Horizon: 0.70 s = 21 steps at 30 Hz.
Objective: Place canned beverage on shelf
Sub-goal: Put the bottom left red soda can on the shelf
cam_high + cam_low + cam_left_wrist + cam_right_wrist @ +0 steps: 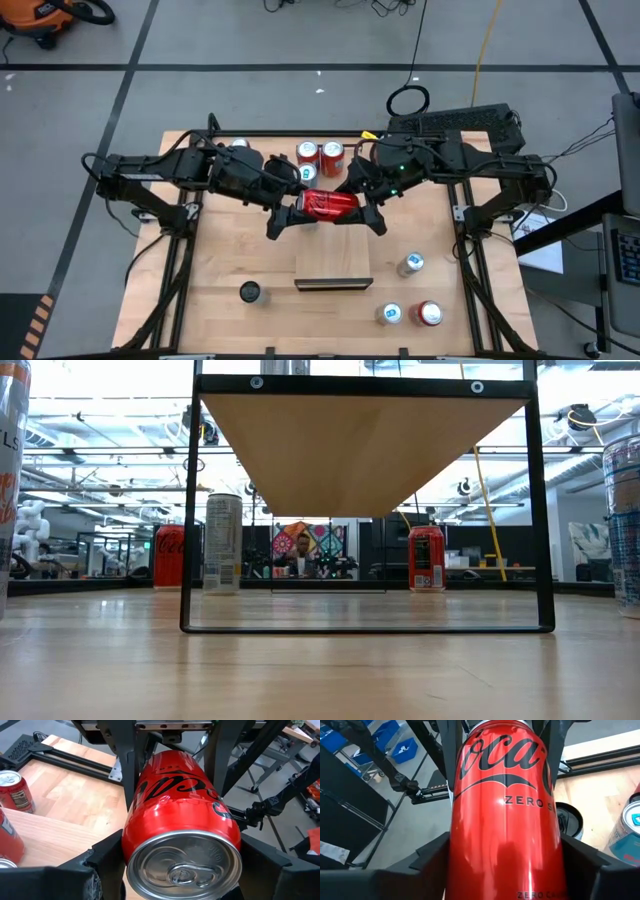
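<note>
A red Coca-Cola Zero can (328, 205) lies on its side in the air between my two grippers, above the shelf (335, 255). The shelf is a pale board with a dark strip (333, 284) at its near end; the low view shows its underside (360, 450) on a black frame. My left gripper (292, 212) is shut on the can's top end, and my right gripper (362, 210) is shut on its bottom end. The can's pull-tab lid (185, 870) faces the left wrist camera. My left gripper pinches the can between its two fingers on the wall just behind the lid (131, 845). It comes from the table's left, slanting a little downward, along the can. The can lies level, clear of the table. My right gripper pinches the can's wall near its bottom end (457, 855), one finger (427, 860) on each side. It comes from the table's right, slanting a little downward, along the can.
Two red cans (318, 153) and a silver one (240, 145) stand at the far edge. A dark can (250, 291) stands near left of the shelf. Three more cans (411, 263) (390, 313) (428, 313) stand near right. A keyboard (460, 122) lies beyond the table.
</note>
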Tool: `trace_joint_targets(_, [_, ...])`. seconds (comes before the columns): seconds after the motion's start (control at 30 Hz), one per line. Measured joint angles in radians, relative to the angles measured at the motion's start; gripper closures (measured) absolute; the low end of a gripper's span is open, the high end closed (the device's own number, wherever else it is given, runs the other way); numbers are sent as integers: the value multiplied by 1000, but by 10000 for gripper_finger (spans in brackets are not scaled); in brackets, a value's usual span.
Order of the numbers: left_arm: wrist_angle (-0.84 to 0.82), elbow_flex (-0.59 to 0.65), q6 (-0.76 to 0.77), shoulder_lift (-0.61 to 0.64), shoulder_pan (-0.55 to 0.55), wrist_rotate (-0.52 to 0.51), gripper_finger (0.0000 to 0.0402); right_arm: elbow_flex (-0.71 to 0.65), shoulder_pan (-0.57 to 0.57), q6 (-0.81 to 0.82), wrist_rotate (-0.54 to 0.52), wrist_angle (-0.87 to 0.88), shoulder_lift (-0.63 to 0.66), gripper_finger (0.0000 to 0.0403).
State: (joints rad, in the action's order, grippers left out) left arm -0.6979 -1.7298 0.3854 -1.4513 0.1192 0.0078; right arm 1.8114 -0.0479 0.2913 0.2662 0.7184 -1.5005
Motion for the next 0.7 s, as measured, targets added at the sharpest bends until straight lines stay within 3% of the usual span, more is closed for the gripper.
trace_joint_targets(0.2, [-1, 0, 4, 0, 0, -1, 105, 0, 0, -1, 0, -1, 0, 147])
trace_joint_targets(0.4, [28, 0, 41, 3, 2, -64, 62, -1, 1, 11, -4, -17, 14, 135])
trace_joint_targets(0.7, [236, 1, -18, 27, 6, -181, 4, -2, 19, 14, -10, -82, 91, 136])
